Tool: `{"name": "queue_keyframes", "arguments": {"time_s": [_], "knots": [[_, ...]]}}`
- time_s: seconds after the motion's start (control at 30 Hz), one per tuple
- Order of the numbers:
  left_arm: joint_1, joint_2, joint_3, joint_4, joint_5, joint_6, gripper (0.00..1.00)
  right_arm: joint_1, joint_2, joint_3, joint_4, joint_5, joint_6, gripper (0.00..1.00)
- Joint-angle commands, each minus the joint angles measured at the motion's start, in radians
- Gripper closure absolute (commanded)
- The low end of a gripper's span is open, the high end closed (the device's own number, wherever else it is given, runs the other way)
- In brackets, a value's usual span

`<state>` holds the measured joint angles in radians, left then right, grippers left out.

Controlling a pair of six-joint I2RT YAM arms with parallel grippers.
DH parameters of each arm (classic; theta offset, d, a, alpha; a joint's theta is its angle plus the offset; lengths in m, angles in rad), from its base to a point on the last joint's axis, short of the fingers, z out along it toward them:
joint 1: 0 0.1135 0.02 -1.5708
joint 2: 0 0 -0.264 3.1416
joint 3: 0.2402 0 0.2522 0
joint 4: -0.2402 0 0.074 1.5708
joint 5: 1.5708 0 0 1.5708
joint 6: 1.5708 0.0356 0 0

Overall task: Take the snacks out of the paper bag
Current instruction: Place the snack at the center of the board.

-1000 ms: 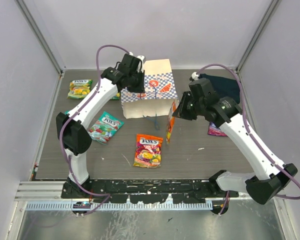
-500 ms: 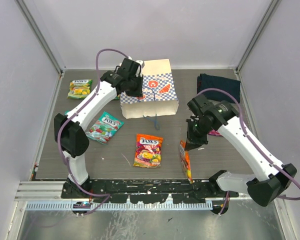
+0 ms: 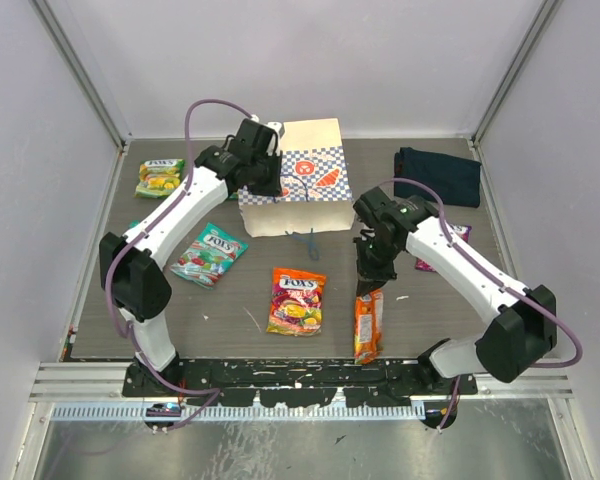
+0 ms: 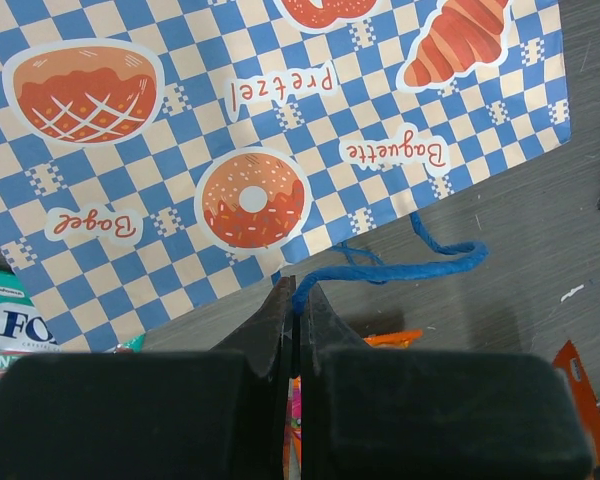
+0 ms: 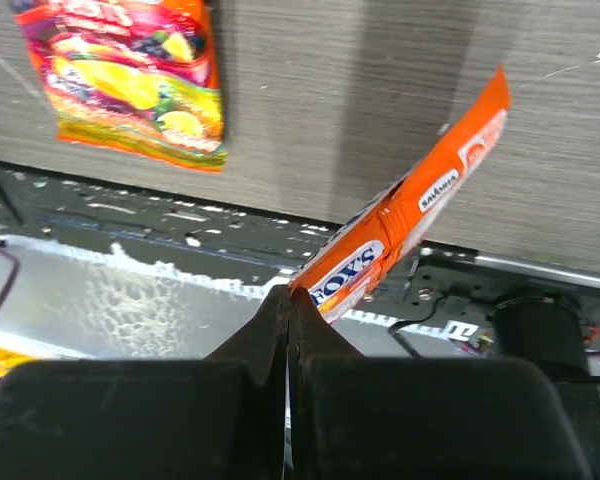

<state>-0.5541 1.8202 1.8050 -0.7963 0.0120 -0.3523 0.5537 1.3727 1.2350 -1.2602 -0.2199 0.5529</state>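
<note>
Pinched by one end in the closed right pincer (image 5: 290,296): a glossy flat orange candy packet (image 5: 405,222), hanging just below the tips near the table's front edge. Clamped in the closed left pincer (image 4: 297,291): the thin blue cord handle (image 4: 380,268) of the cream checkered paper bag (image 3: 305,190) beneath. Half hidden behind the right arm: a purple packet (image 3: 427,264).

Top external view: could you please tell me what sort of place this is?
Probably a robot test cell in a lab: plain white walls box in a grey table, with two arms bolted to a metal rail.
</note>
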Motion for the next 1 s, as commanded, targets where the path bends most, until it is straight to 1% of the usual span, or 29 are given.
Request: {"name": "queue_keyframes", "arguments": {"time_s": [0.0, 0.07, 0.1, 0.17, 0.27, 0.37, 0.47, 0.6, 0.7, 0.77, 0.83, 0.97], "knots": [[0.006, -0.051, -0.001, 0.043, -0.012, -0.007, 1.0, -0.04, 0.024, -0.047, -0.007, 0.172, -0.094, 0.99], [0.006, -0.045, -0.001, 0.046, -0.011, -0.008, 1.0, -0.079, 0.055, -0.074, -0.031, 0.274, -0.11, 0.99], [0.006, -0.041, 0.0, 0.046, -0.01, -0.009, 1.0, -0.097, 0.065, -0.087, -0.019, 0.29, -0.119, 0.99], [0.006, -0.032, 0.004, 0.047, -0.005, -0.01, 1.0, -0.134, 0.08, -0.098, 0.014, 0.281, -0.12, 0.99], [0.006, -0.027, 0.009, 0.045, -0.002, -0.005, 1.0, -0.138, 0.121, -0.043, 0.034, 0.249, -0.102, 0.99], [0.006, -0.026, 0.014, 0.042, -0.005, 0.002, 1.0, -0.089, 0.149, 0.064, 0.036, 0.23, -0.063, 0.99], [0.006, -0.029, 0.014, 0.037, -0.007, 0.006, 1.0, -0.012, 0.186, 0.202, 0.012, 0.211, 0.007, 0.99], [0.006, -0.028, 0.016, 0.028, -0.009, 0.021, 1.0, 0.074, 0.194, 0.319, 0.056, 0.051, 0.113, 0.99], [0.006, -0.024, 0.026, 0.014, -0.01, 0.036, 1.0, 0.087, 0.163, 0.357, 0.064, -0.004, 0.158, 0.99], [0.006, -0.024, 0.032, 0.01, -0.014, 0.044, 1.0, 0.068, 0.133, 0.353, 0.039, -0.011, 0.151, 0.99], [0.006, -0.024, 0.036, 0.007, -0.018, 0.048, 1.0, 0.038, 0.098, 0.303, 0.018, -0.021, 0.119, 0.99], [0.006, -0.021, 0.043, 0.001, -0.014, 0.044, 1.0, -0.055, 0.036, 0.079, 0.03, -0.047, 0.023, 0.99]]}}
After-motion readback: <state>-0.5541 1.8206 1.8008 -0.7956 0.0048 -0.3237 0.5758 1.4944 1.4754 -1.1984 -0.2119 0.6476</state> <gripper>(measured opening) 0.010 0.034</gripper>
